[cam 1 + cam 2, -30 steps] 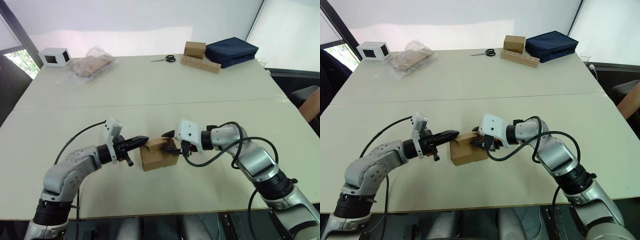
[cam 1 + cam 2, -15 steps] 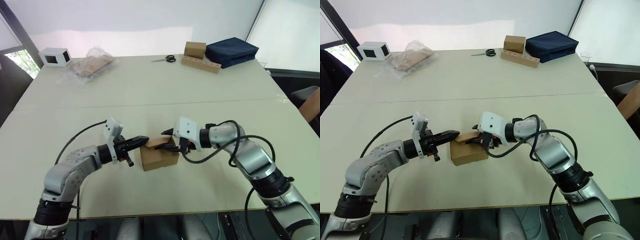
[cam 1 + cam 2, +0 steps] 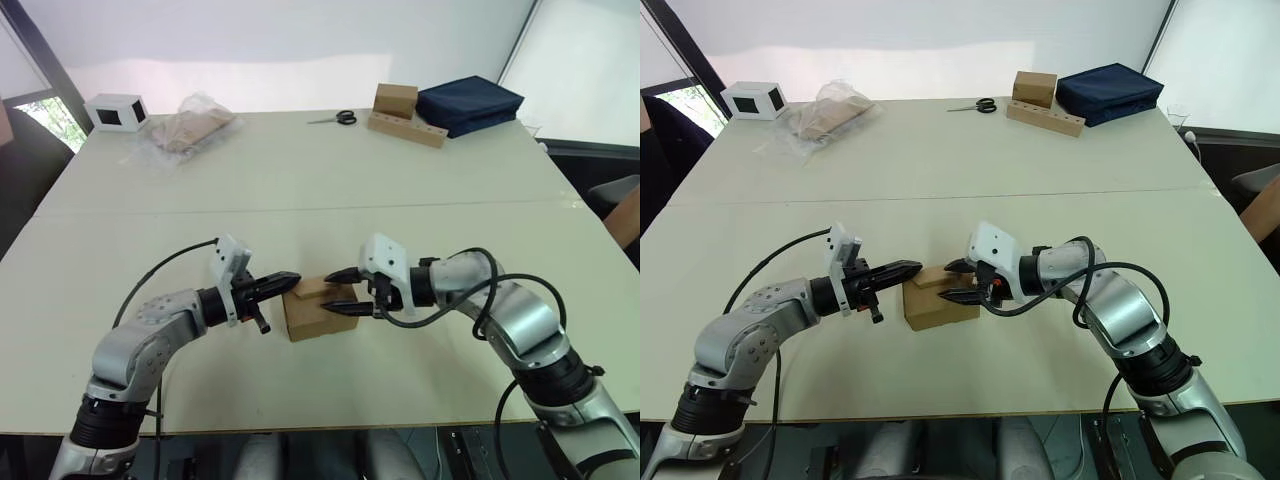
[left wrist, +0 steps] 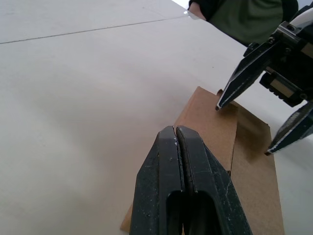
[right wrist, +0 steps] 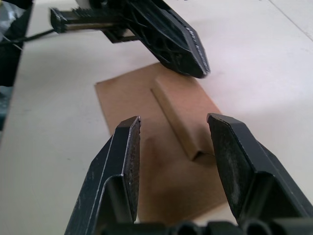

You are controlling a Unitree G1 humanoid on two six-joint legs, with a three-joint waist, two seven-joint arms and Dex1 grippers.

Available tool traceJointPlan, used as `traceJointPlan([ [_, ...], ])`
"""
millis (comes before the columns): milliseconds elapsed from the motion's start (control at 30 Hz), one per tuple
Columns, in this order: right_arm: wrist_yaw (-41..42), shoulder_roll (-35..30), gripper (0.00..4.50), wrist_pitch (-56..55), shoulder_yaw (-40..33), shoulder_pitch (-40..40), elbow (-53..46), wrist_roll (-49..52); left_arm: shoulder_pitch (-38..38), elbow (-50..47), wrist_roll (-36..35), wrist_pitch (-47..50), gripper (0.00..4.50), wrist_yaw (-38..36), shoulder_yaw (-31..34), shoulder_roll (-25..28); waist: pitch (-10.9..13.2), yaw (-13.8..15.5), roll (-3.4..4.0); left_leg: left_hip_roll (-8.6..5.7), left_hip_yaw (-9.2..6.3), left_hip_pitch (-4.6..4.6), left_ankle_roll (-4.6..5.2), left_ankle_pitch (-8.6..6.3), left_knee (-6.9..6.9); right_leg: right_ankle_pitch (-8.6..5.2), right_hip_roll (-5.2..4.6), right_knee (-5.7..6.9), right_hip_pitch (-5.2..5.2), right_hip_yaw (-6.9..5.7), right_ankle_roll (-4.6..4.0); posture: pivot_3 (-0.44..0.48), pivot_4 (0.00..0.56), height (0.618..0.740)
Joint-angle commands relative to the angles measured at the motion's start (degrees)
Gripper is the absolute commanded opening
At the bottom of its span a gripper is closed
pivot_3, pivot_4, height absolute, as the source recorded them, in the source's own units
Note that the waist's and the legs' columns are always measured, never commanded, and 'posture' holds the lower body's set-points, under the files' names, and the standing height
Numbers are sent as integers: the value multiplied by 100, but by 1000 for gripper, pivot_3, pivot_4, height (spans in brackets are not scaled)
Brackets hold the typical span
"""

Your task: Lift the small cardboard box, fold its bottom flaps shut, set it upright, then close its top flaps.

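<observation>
The small cardboard box (image 3: 318,312) stands on the table in front of me, plain brown. Its top flaps (image 5: 178,110) lie folded over the upper end, and one flap's edge stands up slightly as a ridge. My left gripper (image 3: 290,281) is shut, its tip resting at the box's upper left edge, seen close in the left wrist view (image 4: 177,142). My right gripper (image 3: 338,292) is open at the box's right side, both fingertips over the top, holding nothing. The bottom flaps are hidden under the box.
Along the table's far edge are a white box with dark windows (image 3: 117,110), a clear plastic bag (image 3: 185,128), scissors (image 3: 335,118), a brown box (image 3: 395,99) on a long wooden block (image 3: 402,128), and a navy bag (image 3: 470,100).
My right gripper has moved slightly, its fingertips still over the box top. The left gripper holds its place. The camera has shifted slightly.
</observation>
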Motion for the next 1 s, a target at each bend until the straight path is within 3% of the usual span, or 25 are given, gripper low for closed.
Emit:
traceJointPlan([
  [33,-119,116,2195,120,-104,43,-195,189,-4,-32,-8,164,0,-61,-45,112,0,0,0,0,0,0,0,0,0,0,0,0,0,0,0,0,150,740],
  [667,-344,104,2195,129,82,236,16,76,-146,-342,16,252,0,-216,-25,335,1,1,0,0,0,-1,0,0,0,0,2,0,-1,0,0,0,150,740],
  [1000,-461,336,2195,287,-752,281,-202,869,-90,-914,-234,464,0,-149,153,472,3,4,-2,1,0,-3,0,0,0,0,1,0,-2,0,0,0,150,740],
])
